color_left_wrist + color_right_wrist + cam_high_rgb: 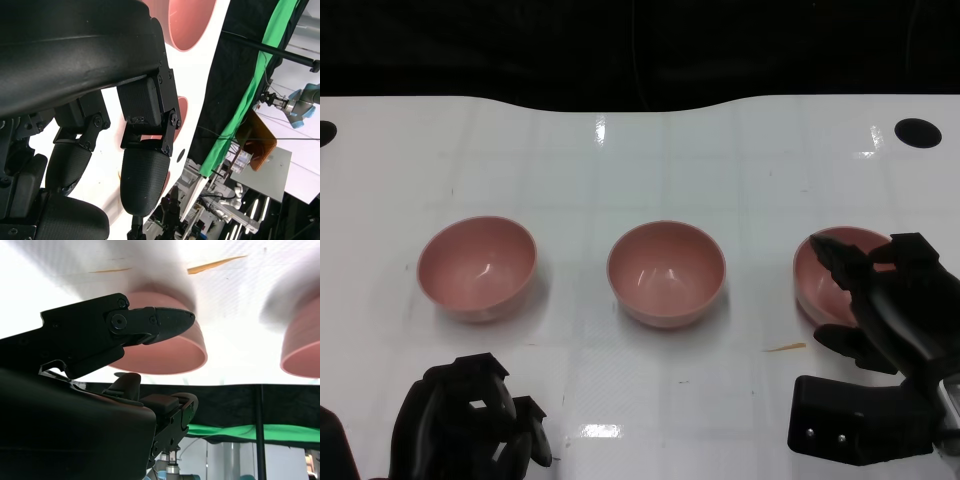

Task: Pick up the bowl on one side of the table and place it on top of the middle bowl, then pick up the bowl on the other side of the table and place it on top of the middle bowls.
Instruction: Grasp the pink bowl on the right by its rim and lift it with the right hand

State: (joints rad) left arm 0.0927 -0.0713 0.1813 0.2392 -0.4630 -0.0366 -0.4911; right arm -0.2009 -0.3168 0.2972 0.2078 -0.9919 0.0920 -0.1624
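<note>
No legible text, label, brand or number found in any view. The bowls, the hands and the tabletop carry no readable markings.

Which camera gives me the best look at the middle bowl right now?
The head view: the middle bowl sits whole and unobstructed. The right wrist view cuts it off at the frame edge; the left wrist view shows only pink slivers behind the left hand.

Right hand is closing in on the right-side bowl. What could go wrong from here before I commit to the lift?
1. The right hand reaches over the right bowl near its rim, and no firm hold shows; a shallow hold on the rim may let the bowl tip or slip.
2. The middle bowl sits free on the glossy table; an off-centre placement might shove it aside.
3. The left hand rests low near the left bowl; it should stay put.
</note>
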